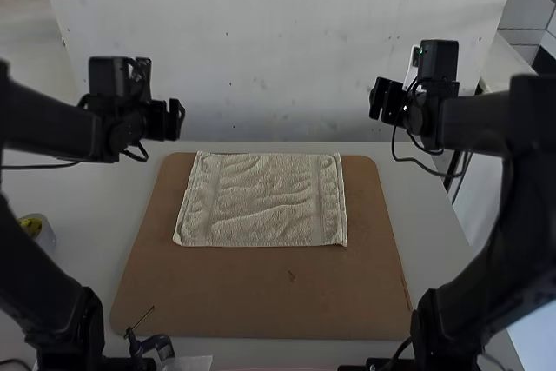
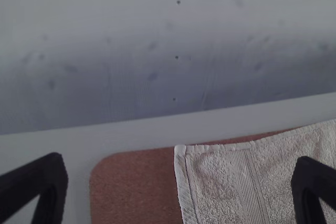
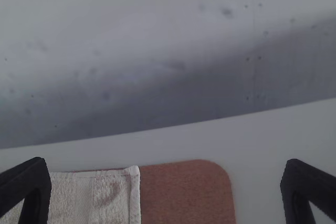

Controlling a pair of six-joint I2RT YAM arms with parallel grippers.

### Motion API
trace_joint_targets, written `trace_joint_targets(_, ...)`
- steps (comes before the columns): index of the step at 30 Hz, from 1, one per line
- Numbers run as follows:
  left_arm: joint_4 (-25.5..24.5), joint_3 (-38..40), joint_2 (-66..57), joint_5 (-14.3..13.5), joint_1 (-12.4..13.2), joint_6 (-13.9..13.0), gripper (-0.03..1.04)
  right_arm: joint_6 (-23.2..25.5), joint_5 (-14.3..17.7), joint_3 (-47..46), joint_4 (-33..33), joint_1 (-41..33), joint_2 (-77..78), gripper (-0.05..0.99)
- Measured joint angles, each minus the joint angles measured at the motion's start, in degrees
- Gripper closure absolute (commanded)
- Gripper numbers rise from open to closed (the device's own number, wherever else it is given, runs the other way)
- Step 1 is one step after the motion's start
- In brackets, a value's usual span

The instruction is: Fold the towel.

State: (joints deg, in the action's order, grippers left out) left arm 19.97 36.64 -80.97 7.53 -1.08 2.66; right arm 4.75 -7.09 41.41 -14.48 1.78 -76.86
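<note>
I have the towel (image 1: 263,202) lying spread out, lightly rumpled, on the brown board (image 1: 261,293), close to its far edge and well short of its near one. I see no fold in it, so I'd call the job unstarted, with all the folding left. My left gripper (image 2: 179,167) is spread wide and empty beyond the board's far left corner; my right gripper (image 3: 165,170), also wide apart with nothing between its fingers, is out by the far right corner
</note>
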Motion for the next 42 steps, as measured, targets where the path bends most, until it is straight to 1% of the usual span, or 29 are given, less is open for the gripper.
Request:
trace_joint_targets(4, -0.3, 2.9, -5.7, 1.1, 0.0, 0.4, 0.07, 0.6, -0.9, 3.3, -0.2, 0.2, -6.3, -0.03)
trace_joint_targets(7, -3.3, 6.0, -9.1, 1.6, -0.1, 0.6, 0.07, 1.5, -2.3, 6.9, 1.9, 0.3, -12.0, -0.02)
trace_joint_targets(10, -6.1, 8.8, -12.3, 1.7, 0.0, 0.7, 0.07, 3.1, -4.6, 10.6, 3.5, 0.3, -18.1, -0.02)
trace_joint_targets(16, -7.8, 9.9, -13.9, 1.8, 0.1, 0.7, 0.07, 5.7, -9.1, 18.0, 6.6, -0.1, -29.4, -0.01)
trace_joint_targets(19, -9.0, 9.8, -13.8, 2.0, 1.0, 0.7, 0.07, 6.4, -10.7, 21.1, 8.3, -1.4, -34.5, 0.0)
trace_joint_targets(22, -10.9, 9.8, -13.7, 2.5, 2.8, 0.6, 0.07, 6.8, -12.0, 23.7, 9.7, -3.0, -37.7, 0.02)
trace_joint_targets(25, -12.2, 9.8, -13.4, 2.8, 4.4, 0.6, 0.07, 7.3, -13.1, 26.5, 9.9, -4.7, -40.5, 0.02)
trace_joint_targets(28, -12.6, 9.8, -12.8, 2.8, 5.5, 0.6, 0.07, 7.8, -13.8, 29.2, 9.9, -5.7, -42.8, 0.08)
trace_joint_targets(35, -12.6, 9.6, -11.7, 3.6, 6.0, 0.2, 0.07, 9.3, -15.0, 30.9, 6.9, -5.8, -47.8, 0.1)
trace_joint_targets(38, -12.6, 9.6, -11.7, 3.9, 6.0, 0.2, 0.07, 10.0, -15.2, 30.9, 6.2, -5.8, -49.5, 0.16)
trace_joint_targets(39, -12.7, 9.6, -11.7, 3.9, 6.0, 0.2, 0.07, 10.3, -15.3, 30.9, 5.9, -5.8, -50.0, 0.22)
trace_joint_targets(40, -12.6, 9.6, -11.7, 4.0, 6.0, 0.2, 0.07, 10.6, -15.4, 31.1, 5.5, -5.8, -50.6, 0.25)
trace_joint_targets(42, -12.6, 9.6, -11.7, 4.1, 6.0, 0.2, 0.07, 11.1, -15.5, 31.5, 5.3, -5.8, -51.0, 0.25)
